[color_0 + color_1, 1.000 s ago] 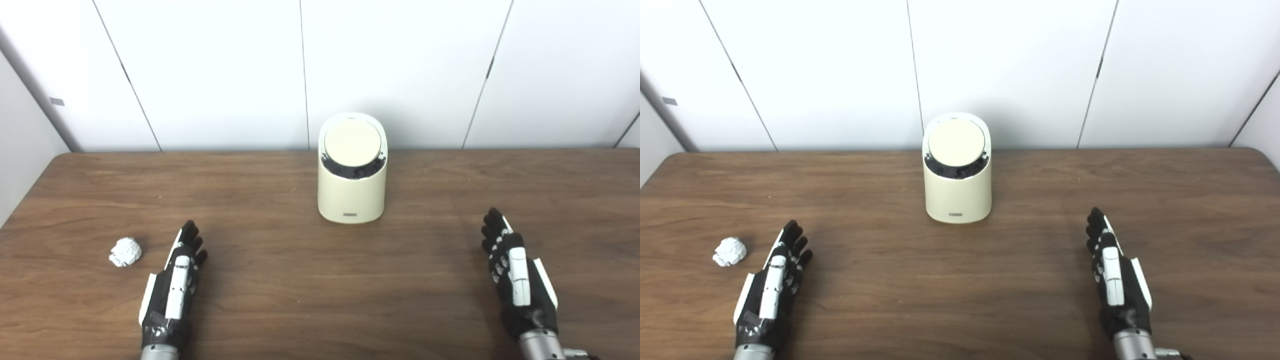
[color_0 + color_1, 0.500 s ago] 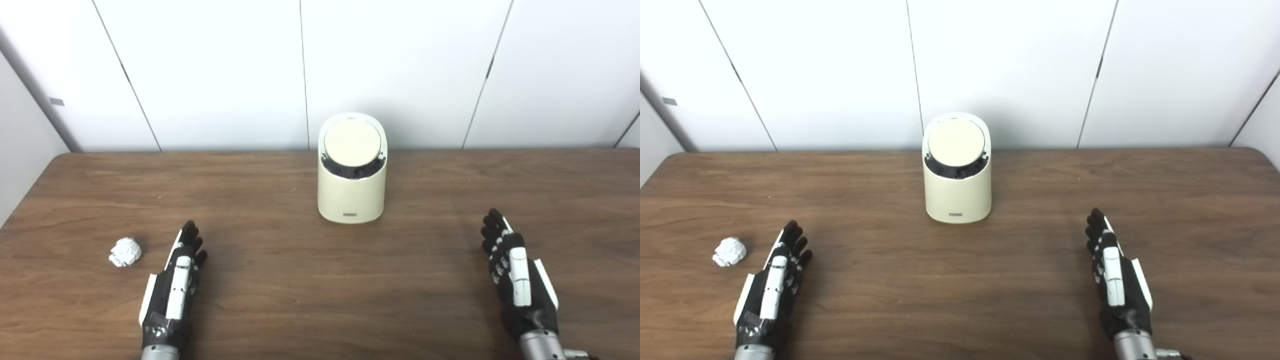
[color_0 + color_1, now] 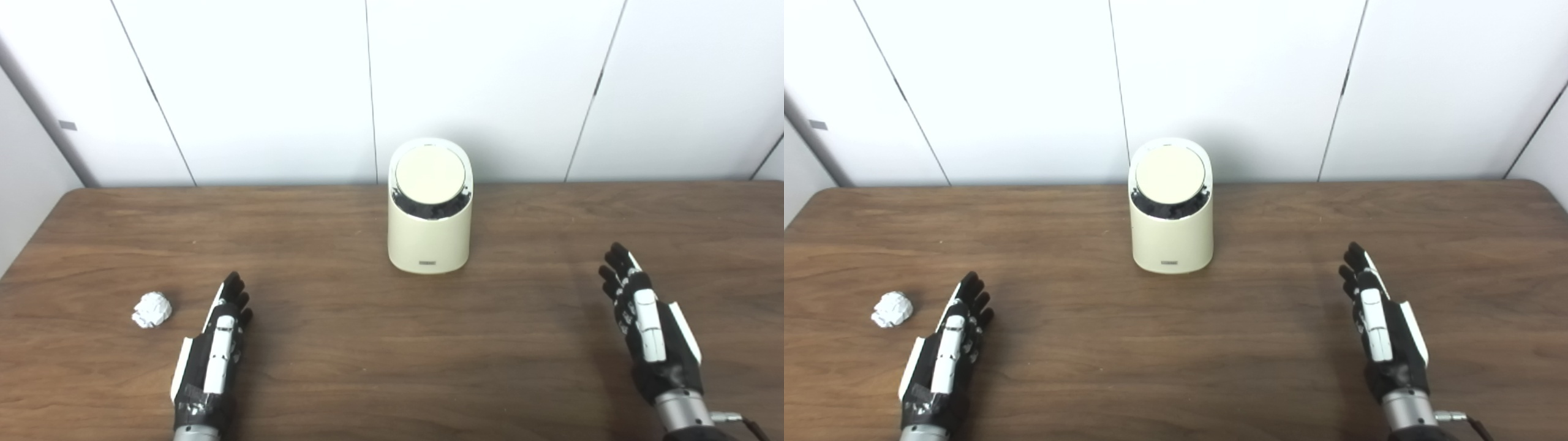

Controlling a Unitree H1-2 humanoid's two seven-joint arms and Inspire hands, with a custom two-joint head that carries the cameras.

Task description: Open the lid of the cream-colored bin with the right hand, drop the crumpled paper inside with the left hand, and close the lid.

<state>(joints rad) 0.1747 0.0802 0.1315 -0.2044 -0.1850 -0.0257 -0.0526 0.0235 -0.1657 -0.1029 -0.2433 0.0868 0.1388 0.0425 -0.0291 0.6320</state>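
Note:
A cream-colored bin (image 3: 430,236) stands upright at the middle back of the wooden table (image 3: 343,343). Its round lid (image 3: 430,174) is down, tilted toward me, with a dark gap along its lower edge. A crumpled white paper ball (image 3: 151,309) lies at the front left. My left hand (image 3: 214,352) lies open and empty just right of the paper, not touching it. My right hand (image 3: 649,327) is open and empty at the front right, well apart from the bin.
White wall panels (image 3: 257,86) run behind the table's back edge. The table's left edge (image 3: 30,245) slants in at the far left. Bare wood lies between my two hands in front of the bin.
My right hand has risen a little and moved forward and slightly right. My left hand, the paper and the bin have kept their places; the camera shifted very slightly.

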